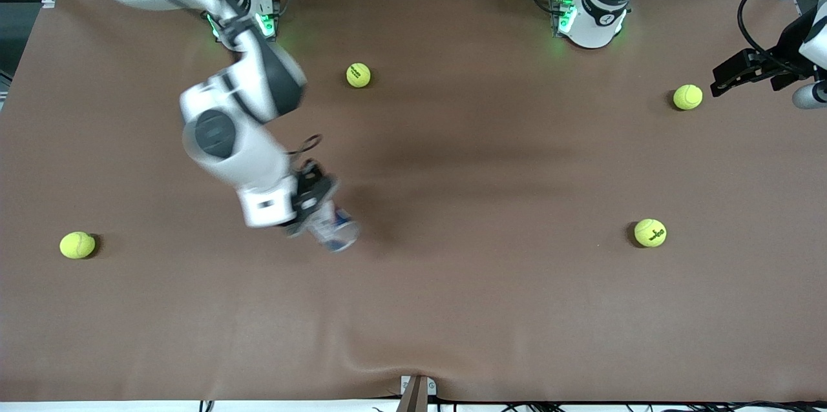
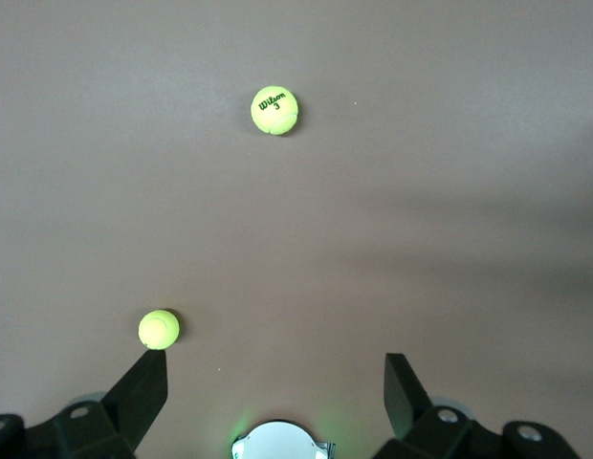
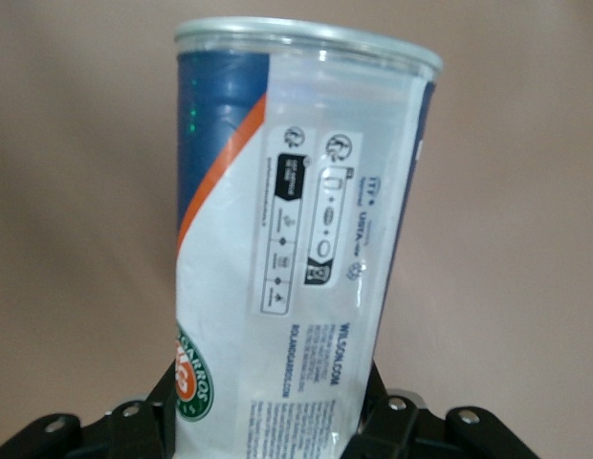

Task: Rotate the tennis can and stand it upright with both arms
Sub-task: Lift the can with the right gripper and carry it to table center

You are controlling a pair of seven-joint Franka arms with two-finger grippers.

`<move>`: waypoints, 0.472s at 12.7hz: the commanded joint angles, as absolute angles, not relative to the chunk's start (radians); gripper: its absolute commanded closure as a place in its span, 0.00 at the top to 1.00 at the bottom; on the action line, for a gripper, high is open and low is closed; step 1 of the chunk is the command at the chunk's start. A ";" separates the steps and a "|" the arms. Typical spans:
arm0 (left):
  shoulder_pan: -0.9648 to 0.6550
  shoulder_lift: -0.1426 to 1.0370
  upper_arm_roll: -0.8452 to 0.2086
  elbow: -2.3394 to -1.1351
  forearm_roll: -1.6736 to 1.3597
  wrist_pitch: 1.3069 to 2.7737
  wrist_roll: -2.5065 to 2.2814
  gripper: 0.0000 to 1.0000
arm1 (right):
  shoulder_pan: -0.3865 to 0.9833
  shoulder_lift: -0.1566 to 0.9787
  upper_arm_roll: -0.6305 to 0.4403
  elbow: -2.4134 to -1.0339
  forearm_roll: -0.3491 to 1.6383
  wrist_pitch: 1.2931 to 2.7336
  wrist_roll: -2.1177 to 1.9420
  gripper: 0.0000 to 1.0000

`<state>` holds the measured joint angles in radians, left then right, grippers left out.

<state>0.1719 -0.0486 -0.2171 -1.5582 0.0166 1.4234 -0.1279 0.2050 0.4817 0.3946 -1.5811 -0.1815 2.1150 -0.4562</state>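
The tennis can [image 1: 336, 229], clear plastic with a white and navy label and an orange-red stripe, is held tilted over the brown table, toward the right arm's end. My right gripper [image 1: 314, 204] is shut on it. In the right wrist view the tennis can [image 3: 296, 239] fills the middle, silvery rim toward the camera, and my right gripper [image 3: 268, 406] has a black finger pressed on each side of its lower part. My left gripper [image 1: 722, 81] waits open near the left arm's end of the table. In the left wrist view the left gripper [image 2: 274, 382] stands wide with nothing between its fingers.
Several yellow-green tennis balls lie on the table [image 1: 452, 309]: one [image 1: 358, 75] near the right arm's base, one [image 1: 687, 97] beside the left gripper, one [image 1: 650, 232] nearer the camera, one [image 1: 77, 245] at the right arm's end. Two balls [image 2: 274, 110] [image 2: 159, 329] show below the left wrist.
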 commanded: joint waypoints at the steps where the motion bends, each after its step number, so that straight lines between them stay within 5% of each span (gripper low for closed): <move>1: 0.181 -0.037 -0.221 -1.559 0.014 1.413 -0.110 1.00 | 0.378 0.546 0.380 -1.574 -0.338 2.242 -0.486 0.71; 6: 0.181 0.030 -0.222 -1.566 -0.005 1.430 -0.110 1.00 | 0.569 0.724 0.295 -1.512 -0.554 2.338 -0.474 0.71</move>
